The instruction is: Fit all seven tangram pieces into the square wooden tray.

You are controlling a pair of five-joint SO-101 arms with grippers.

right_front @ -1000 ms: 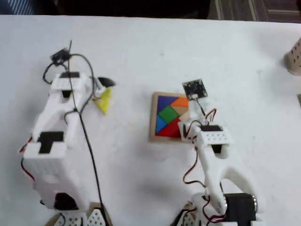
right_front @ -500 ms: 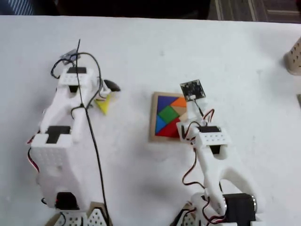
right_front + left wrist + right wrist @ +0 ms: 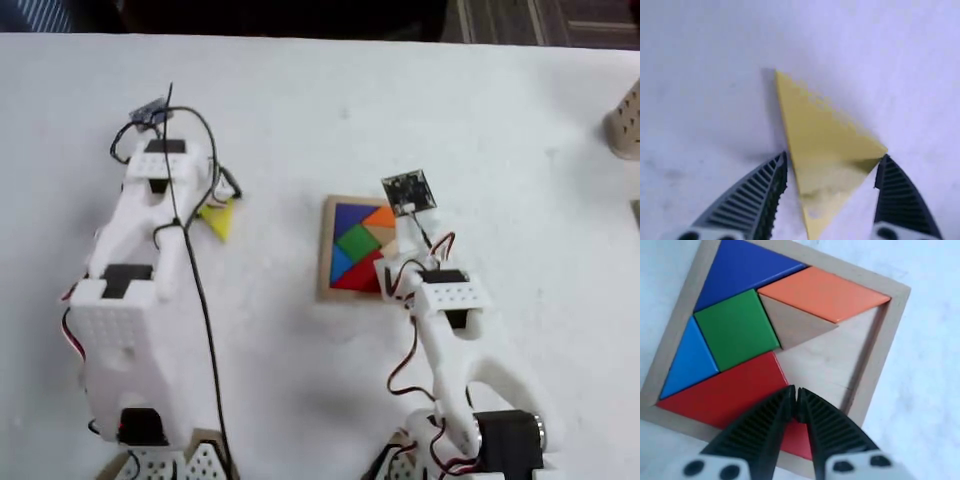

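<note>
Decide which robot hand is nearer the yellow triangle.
Left. The left hand straddles the yellow triangle, a finger on either side; the right hand is over the wooden tray.

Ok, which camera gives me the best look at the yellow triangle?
The left wrist view: the yellow triangle sits close up on the table, between the left gripper's jaws. The high view shows it small, partly under that arm. The right wrist view looks at the tray.

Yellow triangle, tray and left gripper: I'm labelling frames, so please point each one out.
yellow triangle [image 3: 825, 145], left wrist view, middle of its top face.
tray [image 3: 883, 335], right wrist view, bare wooden rim.
left gripper [image 3: 833, 158], left wrist view, midway between its fingertips.
</note>
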